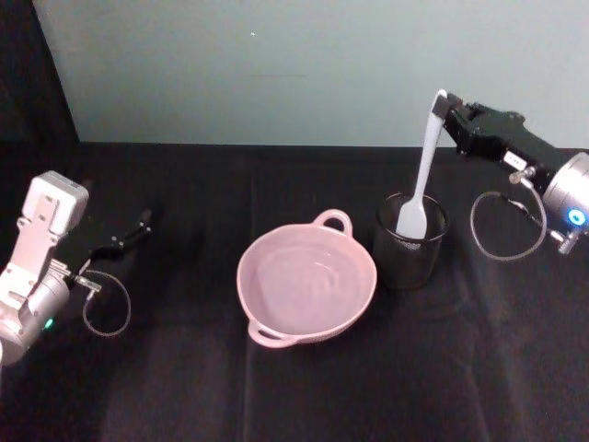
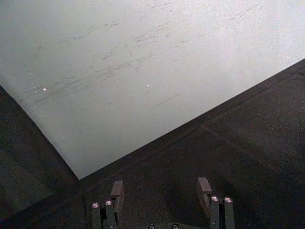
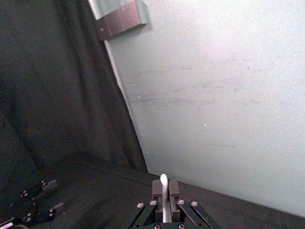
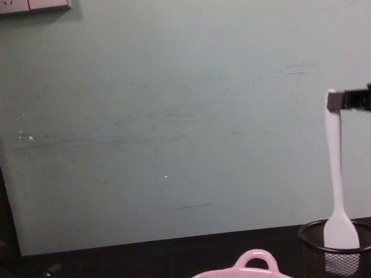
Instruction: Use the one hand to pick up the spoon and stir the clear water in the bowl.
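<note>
The right gripper (image 1: 447, 109) is clamped on the tip of the spoon (image 1: 423, 175), pinching the narrow upper end of the white handle between its two fingers; the right wrist view shows the thin white tip (image 3: 163, 187) standing up between the closed pads. The spoon hangs nearly upright, its wide rounded end going back down into the black mesh cup (image 1: 410, 241), which stands on the black table toward the right edge, just beside the pink bowl (image 1: 307, 279). The bowl sits near the table's middle, holding clear water, one loop handle toward the back edge and one toward the front. From the chest view the spoon (image 4: 336, 184) reads as a long, slim plastic strip, so it is probably very light and a little springy; held only at its far end, it may swing or twist in the grip, and smooth plastic could slip if the pinch is light. A hold slightly lower on the handle would likely give steadier control. The bowl looks glossy and hard, likely ceramic, so the spoon should meet it gently. The left gripper (image 1: 129, 235) rests parked near the left edge of the table, its fingers (image 2: 205, 187) spread apart and holding nothing.
</note>
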`<control>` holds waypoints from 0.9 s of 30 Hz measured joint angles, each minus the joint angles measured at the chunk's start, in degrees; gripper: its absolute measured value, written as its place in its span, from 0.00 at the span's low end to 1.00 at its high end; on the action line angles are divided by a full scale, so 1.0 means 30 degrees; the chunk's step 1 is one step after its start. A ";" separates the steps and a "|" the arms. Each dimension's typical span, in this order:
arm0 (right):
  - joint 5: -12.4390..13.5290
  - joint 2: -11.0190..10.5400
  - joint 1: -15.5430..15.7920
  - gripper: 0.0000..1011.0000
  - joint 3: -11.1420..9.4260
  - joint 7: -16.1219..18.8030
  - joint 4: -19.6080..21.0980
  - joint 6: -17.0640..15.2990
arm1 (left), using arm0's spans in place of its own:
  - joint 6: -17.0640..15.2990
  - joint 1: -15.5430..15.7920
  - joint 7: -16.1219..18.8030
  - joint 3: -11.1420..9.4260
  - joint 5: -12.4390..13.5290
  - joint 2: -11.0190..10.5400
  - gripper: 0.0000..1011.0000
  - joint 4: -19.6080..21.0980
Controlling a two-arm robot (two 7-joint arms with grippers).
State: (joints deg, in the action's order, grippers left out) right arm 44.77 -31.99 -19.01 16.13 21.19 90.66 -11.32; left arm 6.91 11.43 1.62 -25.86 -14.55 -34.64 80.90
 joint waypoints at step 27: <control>0.3880 0.0914 0.0296 0.09 0.0007 0.1019 -0.3617 0.0866 | 0.0000 0.0002 0.0000 0.0002 0.0000 -0.0001 1.00 0.0000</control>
State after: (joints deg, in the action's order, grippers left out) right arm 56.41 -29.25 -18.12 16.15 24.25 79.81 -8.72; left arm 6.91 11.43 1.62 -25.86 -14.55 -34.65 80.90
